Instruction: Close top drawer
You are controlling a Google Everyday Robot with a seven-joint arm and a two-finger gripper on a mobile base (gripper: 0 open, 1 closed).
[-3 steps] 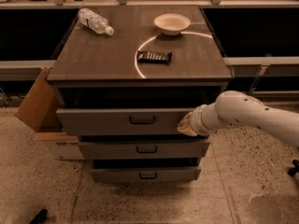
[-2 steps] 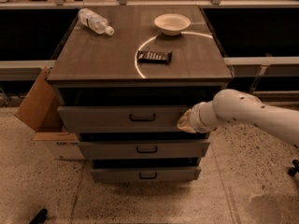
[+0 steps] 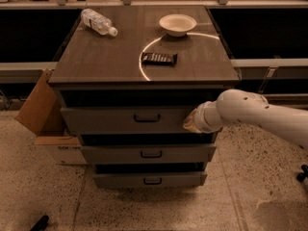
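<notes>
**Closing push on the top drawer, camera view.** The grey metal top drawer with the wide flat front [image 3: 103,121] stands part-way out of the cabinet. A dark band of open box shows above its front at 12 o'clock, under the overhanging dark wood-grain tabletop [image 3: 96,64], so the task is judged not yet done. The tool [image 3: 189,121], at the end of the white jointed arm [image 3: 250,113], lies against the drawer front near its 3 o'clock end, well to the side of the small dark loop handle [image 3: 147,118]. The tool's fingers are together.

*Doing the step well.*
- The contact is off-centre, so a hard shove may skew the box on its runners. A steady push straight toward the cabinet, along the runners, is the safer course.
- Sliding the contact toward 9 o'clock, nearer the handle, would spread the load more evenly.
- The tool should keep level with the top front and not dip toward 6 o'clock, where the narrower grey middle drawer front [image 3: 115,154] and the grey bottom drawer front [image 3: 120,180] also stand a little proud.
- The push should end when the dark band is gone and the front sits under the tabletop edge.

A jolt could disturb the clear plastic bottle lying on its side [image 3: 97,22], the shallow white bowl [image 3: 177,24] and the dark wrapped snack bar [image 3: 160,58] on the tabletop. The brown cardboard box [image 3: 41,105] at 9 o'clock of the cabinet is clear of the drawer's path.
</notes>
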